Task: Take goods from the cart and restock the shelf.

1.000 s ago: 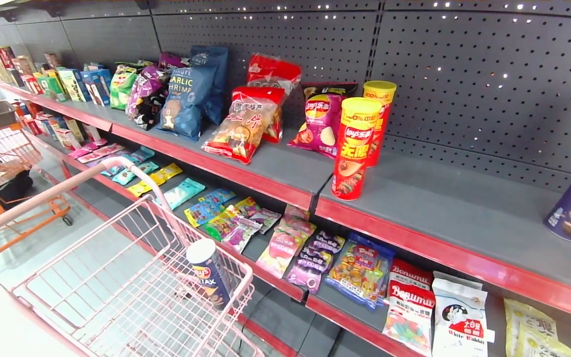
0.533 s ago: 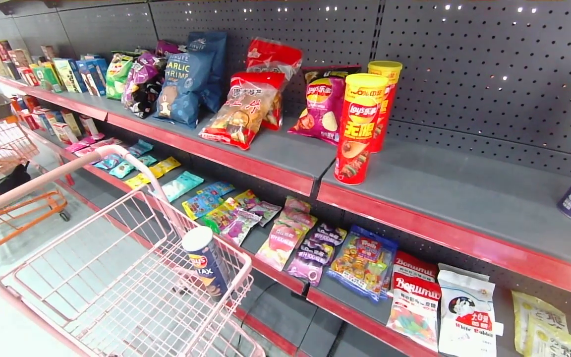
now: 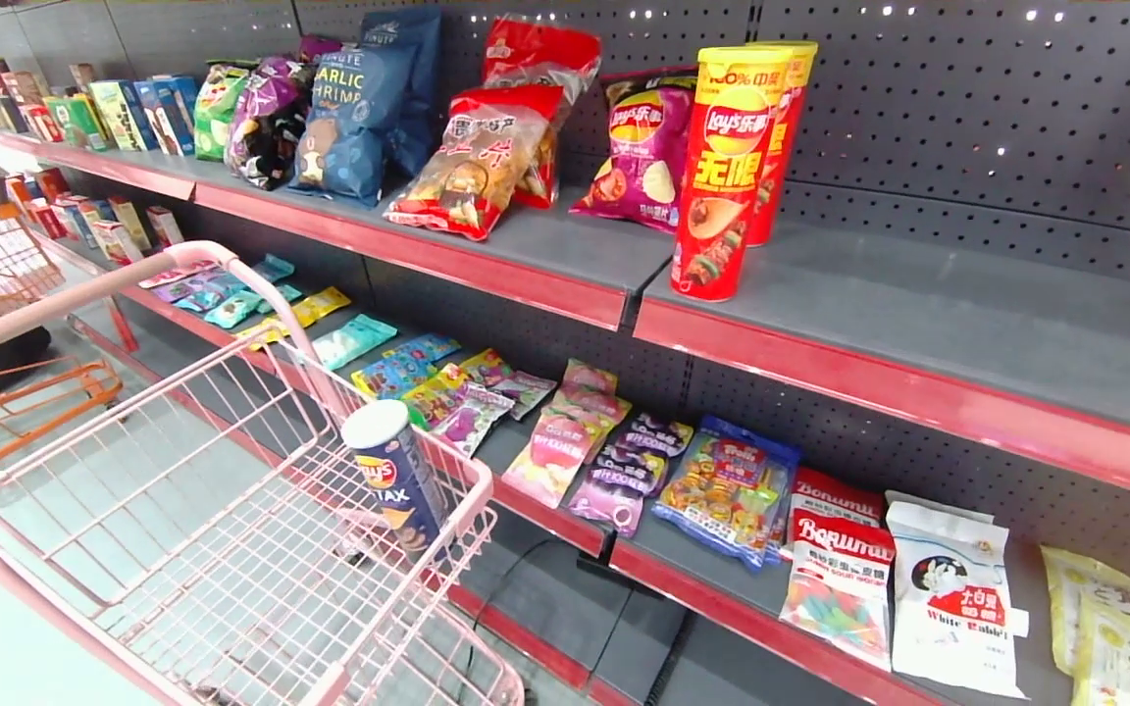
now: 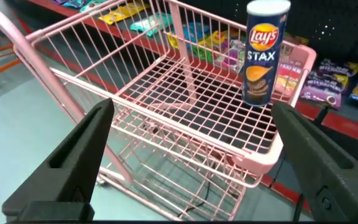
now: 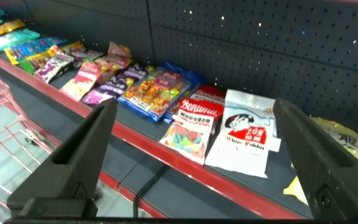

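The dark-blue cylindrical chip can (image 3: 396, 480) is stood upright at the pink wire cart's (image 3: 84, 299) 3 o'clock corner, presumably for side-grasping by the spread, empty left end effector (image 4: 194, 158).

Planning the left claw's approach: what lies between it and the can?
Left wrist view: only the cart's rim and bare wire floor lie between the open left claw and the can, upright in a corner.

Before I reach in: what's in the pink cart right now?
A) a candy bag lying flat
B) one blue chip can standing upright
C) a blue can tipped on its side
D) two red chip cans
B: a single blue chip can stands upright in a corner of the pink cart, against its wire wall.
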### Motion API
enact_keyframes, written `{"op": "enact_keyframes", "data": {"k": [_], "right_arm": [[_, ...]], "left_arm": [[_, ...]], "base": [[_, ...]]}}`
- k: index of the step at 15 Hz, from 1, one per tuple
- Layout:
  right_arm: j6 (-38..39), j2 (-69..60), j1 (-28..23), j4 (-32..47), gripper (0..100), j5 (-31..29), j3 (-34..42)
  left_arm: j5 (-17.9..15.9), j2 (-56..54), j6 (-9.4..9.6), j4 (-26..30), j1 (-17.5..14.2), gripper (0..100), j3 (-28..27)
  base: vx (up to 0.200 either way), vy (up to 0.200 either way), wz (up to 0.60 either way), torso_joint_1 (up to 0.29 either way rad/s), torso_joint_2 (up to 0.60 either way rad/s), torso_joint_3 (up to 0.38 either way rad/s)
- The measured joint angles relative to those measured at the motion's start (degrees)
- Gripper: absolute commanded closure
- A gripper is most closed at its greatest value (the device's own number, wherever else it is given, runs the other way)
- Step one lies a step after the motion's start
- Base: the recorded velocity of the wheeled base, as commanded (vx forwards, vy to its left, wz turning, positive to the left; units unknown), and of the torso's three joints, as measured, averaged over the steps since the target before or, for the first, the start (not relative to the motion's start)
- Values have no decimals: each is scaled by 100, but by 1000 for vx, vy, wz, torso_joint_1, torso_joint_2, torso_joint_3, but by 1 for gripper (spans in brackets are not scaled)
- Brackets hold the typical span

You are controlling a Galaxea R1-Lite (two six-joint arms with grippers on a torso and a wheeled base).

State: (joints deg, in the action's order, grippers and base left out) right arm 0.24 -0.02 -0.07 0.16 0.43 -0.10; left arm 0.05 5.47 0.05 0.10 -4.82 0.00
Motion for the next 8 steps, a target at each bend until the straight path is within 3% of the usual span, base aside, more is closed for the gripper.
{"op": "enact_keyframes", "data": {"k": [2, 5, 8], "right_arm": [[-6, 0, -2, 5, 0, 0, 0], [-4, 0, -4, 2, 0, -5, 0], [-22, 0, -2, 0, 0, -11, 0]], "left_arm": [[0, 0, 6, 4, 0, 0, 0], [-73, 0, 16, 1, 22, 0, 0], [-212, -62, 82, -20, 484, 0, -44]], "base": [[0, 0, 0, -136, 442, 303], [0, 0, 0, -38, 133, 98], [0, 0, 0, 0, 0, 0]]}}
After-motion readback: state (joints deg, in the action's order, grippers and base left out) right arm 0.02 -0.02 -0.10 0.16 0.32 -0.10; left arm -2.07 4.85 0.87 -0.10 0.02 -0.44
